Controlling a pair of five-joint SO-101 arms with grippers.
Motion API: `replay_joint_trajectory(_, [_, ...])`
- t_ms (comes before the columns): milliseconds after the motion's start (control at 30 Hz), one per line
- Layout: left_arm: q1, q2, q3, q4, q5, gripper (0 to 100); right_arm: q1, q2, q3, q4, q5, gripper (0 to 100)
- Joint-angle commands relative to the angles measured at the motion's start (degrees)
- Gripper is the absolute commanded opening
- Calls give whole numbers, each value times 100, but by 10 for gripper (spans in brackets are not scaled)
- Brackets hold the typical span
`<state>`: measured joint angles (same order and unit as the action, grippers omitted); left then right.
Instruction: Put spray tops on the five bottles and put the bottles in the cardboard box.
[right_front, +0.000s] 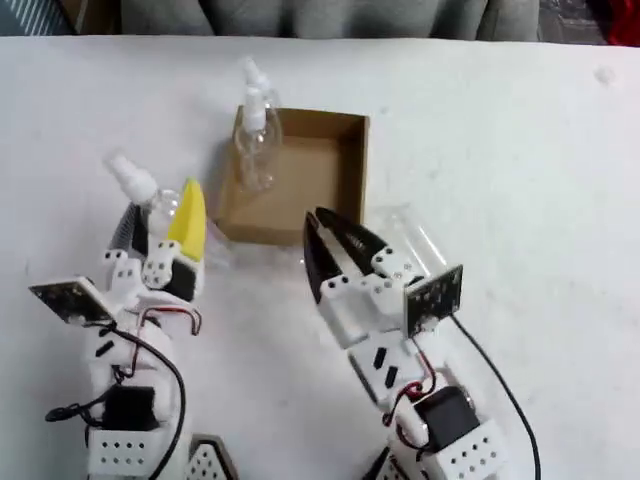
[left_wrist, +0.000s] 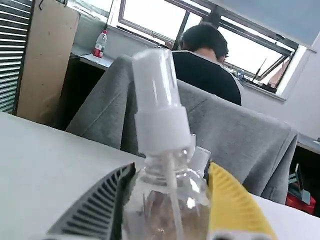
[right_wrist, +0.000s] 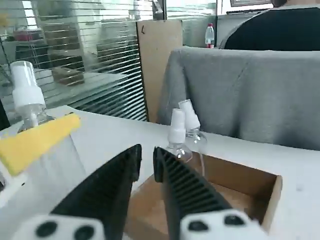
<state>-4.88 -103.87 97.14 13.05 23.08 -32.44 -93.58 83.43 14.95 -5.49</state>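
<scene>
My left gripper (right_front: 158, 205), with one yellow and one grey finger, is shut on a clear bottle (right_front: 152, 198) that wears a white spray top (right_front: 128, 175). It stands upright to the left of the cardboard box (right_front: 345, 170). In the left wrist view the bottle (left_wrist: 165, 205) sits between the fingers with the spray top (left_wrist: 157, 110) above them. Two capped bottles (right_front: 256, 140) stand in the box's far left corner. My right gripper (right_front: 318, 218) is at the box's near edge, its black fingers open and holding nothing. The right wrist view shows the same gripper (right_wrist: 146, 149), the box (right_wrist: 260, 195) and the two bottles (right_wrist: 181, 132).
A clear bottle (right_front: 412, 235) lies on the white table just right of the box, behind my right gripper; I cannot tell whether it has a top. A grey chair back stands beyond the table's far edge.
</scene>
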Motion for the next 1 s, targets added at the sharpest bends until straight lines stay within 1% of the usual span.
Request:
replay_joint_trajectory(0, [-92,-84,-193,-237,149,20,-356,488,-264,-198,-563,15])
replay_joint_trajectory(167, [-84,-75,-316,-185,185,20,-1367,734,-185,-207,-1125,16])
replay_joint_trajectory(233, [-84,-66,-334,-176,185,20,-1648,796,-9,-418,-1160,16])
replay_joint_trajectory(300, [-75,31,-413,-141,185,20,-1780,866,308,-831,-1160,16])
replay_joint_trajectory(367, [31,391,-721,62,185,20,-1851,936,598,-1262,-1152,16])
replay_joint_trajectory(467, [136,1297,-1169,62,185,20,-2018,1007,695,-1411,-1152,16])
replay_joint_trajectory(600, [119,2545,-1495,-545,185,20,-2149,1042,721,-1297,-1152,16])
replay_joint_trajectory(733, [110,3354,-1653,-1143,185,20,-2457,1042,791,-1297,-1090,16])
replay_joint_trajectory(833, [40,3582,-1749,-1248,185,20,-2659,1042,949,-1323,-642,16])
replay_joint_trajectory(933, [75,3468,-1732,-1213,185,20,-2668,1042,1020,-1341,-598,16])
replay_joint_trajectory(967, [75,3380,-1741,-1090,185,20,-2659,1051,1020,-1341,-598,16])
